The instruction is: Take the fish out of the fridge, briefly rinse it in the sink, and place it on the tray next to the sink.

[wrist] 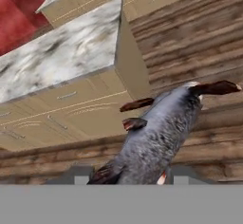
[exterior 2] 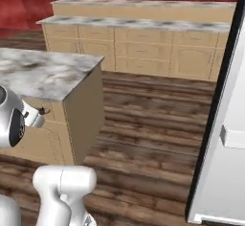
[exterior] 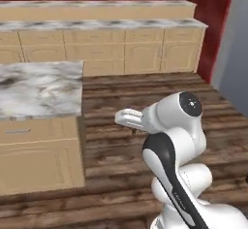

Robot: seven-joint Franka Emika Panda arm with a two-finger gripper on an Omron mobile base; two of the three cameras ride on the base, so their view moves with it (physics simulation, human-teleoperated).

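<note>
The fish (wrist: 156,137) is dark grey with reddish-brown fins and a thin dark tail, and it lies lengthwise between my fingers in the hand view. My gripper (wrist: 130,173) is shut on the fish near its head end, with the tail pointing away. In the left base view the gripper (exterior: 121,118) hangs over the wooden floor beside the island. From the right base view the gripper (exterior 2: 42,112) sits at the far left with a small dark bit of fish (exterior 2: 45,110) at its tip. The fridge (exterior 2: 228,124) stands at the right edge. Sink and tray are out of view.
A marble-topped island (exterior: 38,87) with beige drawers stands close on the left. A long run of beige cabinets (exterior: 106,48) under a marble counter lines the far red wall. Wooden floor (exterior 2: 153,124) lies open between the island and the fridge.
</note>
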